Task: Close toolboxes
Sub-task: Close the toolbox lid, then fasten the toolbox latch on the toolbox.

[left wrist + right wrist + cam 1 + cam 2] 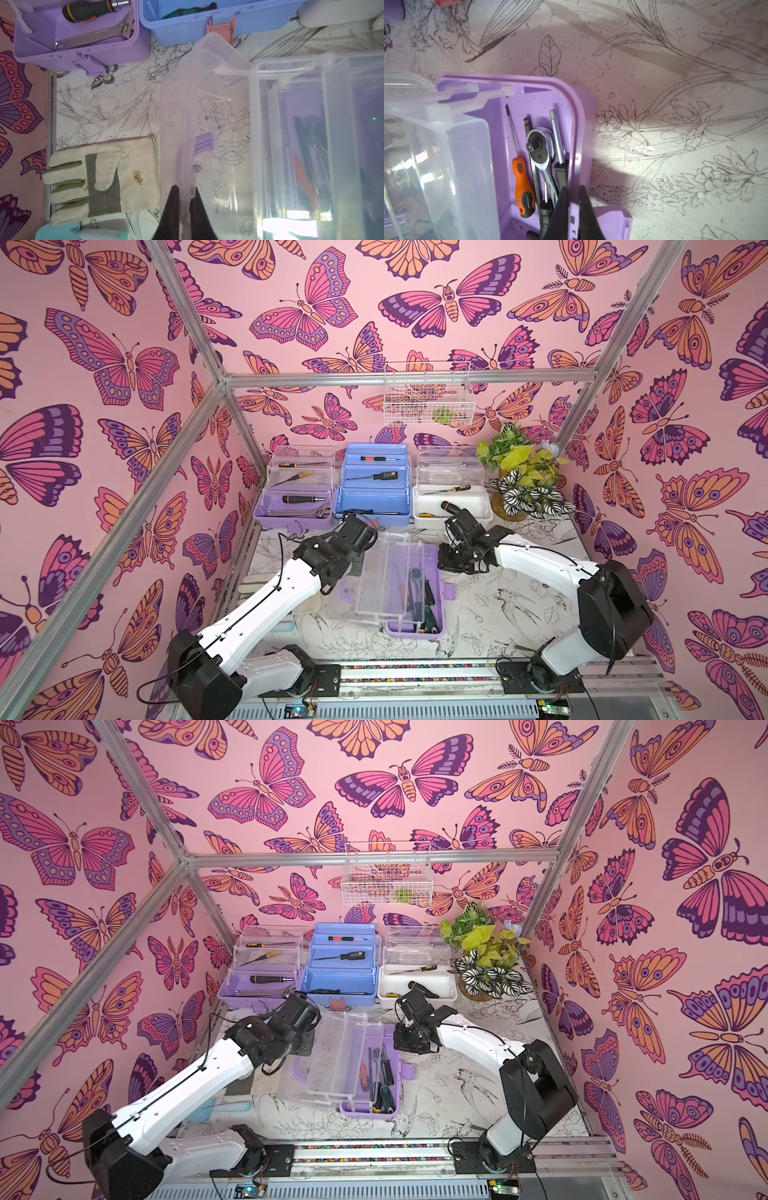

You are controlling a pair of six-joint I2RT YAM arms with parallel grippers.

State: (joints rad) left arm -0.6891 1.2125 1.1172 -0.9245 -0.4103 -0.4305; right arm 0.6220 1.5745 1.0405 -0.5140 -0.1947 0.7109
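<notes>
Top views: near lilac toolbox (415,634) sits open on the bench (498,605), clear lid (365,585) laid out toward the left arm. Back lilac toolbox (274,524), blue toolbox (390,519), white toolbox (465,519) also open.

Left wrist: left fingers (171,212) clenched on the lid's rim, likely to swing it over; glove (104,178) just beside.

Right wrist: right fingers (560,212) pinch the lilac wall, probably steadying; they sit where the lid lands.

4 toolboxes: 2 lilac, rear lilac toolbox (274,521) left of centre and front lilac toolbox (407,632) lower centre; 1 blue toolbox (374,497); 1 white toolbox (457,506). 1 wire basket (428,393) upper centre. 2 arms: left arm (266,605), right arm (536,564). 1 work glove (104,178).
</notes>
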